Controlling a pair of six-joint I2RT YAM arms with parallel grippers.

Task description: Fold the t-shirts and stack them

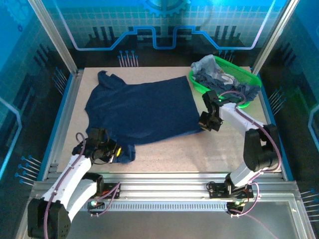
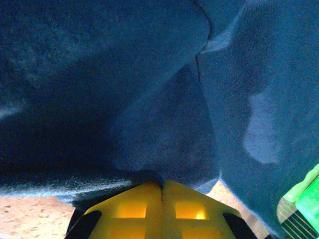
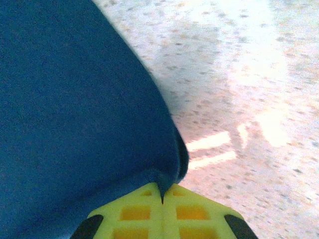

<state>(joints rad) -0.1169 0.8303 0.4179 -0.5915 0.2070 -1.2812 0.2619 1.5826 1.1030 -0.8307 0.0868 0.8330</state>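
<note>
A navy shirt (image 1: 142,109) is spread over the middle of the bench (image 1: 169,154), with its straight hem to the right and its sleeves to the left. Most of it lies flat. At the near left corner the cloth is bunched up.

The left fingers (image 1: 112,151) are seen from above at that bunched corner, low over the bench. In the left wrist view the yellow left fingers (image 2: 154,196) are clenched, tip against tip, and a fold of the shirt (image 2: 164,124) is grasped between them. The cloth rises from the tips in loose folds, and a strip of bench (image 2: 30,219) is seen at the lower left.

The right fingers (image 1: 205,122) are placed at the near right corner of the hem. In the right wrist view the right fingers (image 3: 154,199) are likewise clenched, and the rounded edge of the shirt (image 3: 75,109) is grasped at their tips. The speckled bench (image 3: 239,89) lies bare to the right of that edge.

A green basket (image 1: 197,83) stands at the far right corner of the bench, just beyond the right arm. A heap of shirts (image 1: 214,69), grey-blue and darker, is held in it, with some cloth hanging over the rim.
</note>
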